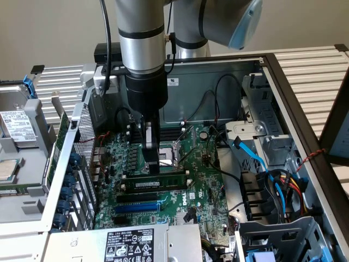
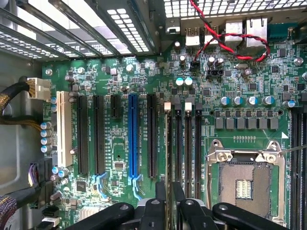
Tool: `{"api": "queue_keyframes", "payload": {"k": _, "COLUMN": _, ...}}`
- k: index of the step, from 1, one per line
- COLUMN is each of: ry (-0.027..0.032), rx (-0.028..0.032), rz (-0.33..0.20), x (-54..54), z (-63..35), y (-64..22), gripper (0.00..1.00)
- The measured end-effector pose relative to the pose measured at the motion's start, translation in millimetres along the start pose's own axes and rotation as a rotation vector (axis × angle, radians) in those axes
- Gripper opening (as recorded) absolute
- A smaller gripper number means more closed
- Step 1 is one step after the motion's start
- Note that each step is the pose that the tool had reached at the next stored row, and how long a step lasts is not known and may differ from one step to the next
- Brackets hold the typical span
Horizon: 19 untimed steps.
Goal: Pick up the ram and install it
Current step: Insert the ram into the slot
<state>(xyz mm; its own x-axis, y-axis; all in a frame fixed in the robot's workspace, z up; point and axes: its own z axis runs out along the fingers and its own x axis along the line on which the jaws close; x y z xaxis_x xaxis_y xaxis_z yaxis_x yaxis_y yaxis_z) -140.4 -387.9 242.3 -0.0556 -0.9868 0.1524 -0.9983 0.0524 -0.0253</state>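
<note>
Step in hand, by my reading: seating, not picking. The long thin green ram stick with black chips and white label strip [image 1: 155, 184] stands edge-up along a black memory slot, centre of the exterior frame, on the green motherboard [image 1: 203, 180]. Black hand [image 1: 152, 164] directly above it, at or touching its top edge; clamped or loose, cannot tell.

Seating calls for the stick square in its slot and even downward pressure.

Exterior view gives the ram's face and label. Wrist view gives the slot row end-on at lower centre, the long blue expansion slot [image 2: 133, 139] and the open silver processor socket [image 2: 244, 182] lower right
</note>
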Motion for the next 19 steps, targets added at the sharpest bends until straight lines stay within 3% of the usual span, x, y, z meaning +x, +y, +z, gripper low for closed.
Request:
{"api": "queue_keyframes", "payload": {"k": 5, "ry": 0.0000, "rx": 0.0000, "rz": 0.000, "x": 0.0, "z": 0.0, "y": 0.0, "gripper": 0.18}}
{"api": "queue_keyframes", "payload": {"k": 7, "ry": 0.0000, "rx": 0.0000, "rz": 0.000, "x": 0.0, "z": 0.0, "y": 0.0, "gripper": 0.10}}
{"api": "queue_keyframes", "payload": {"k": 19, "ry": 0.0006, "rx": -0.0034, "rz": 0.022, "x": 0.0, "z": 0.0, "y": 0.0, "gripper": 0.10}}
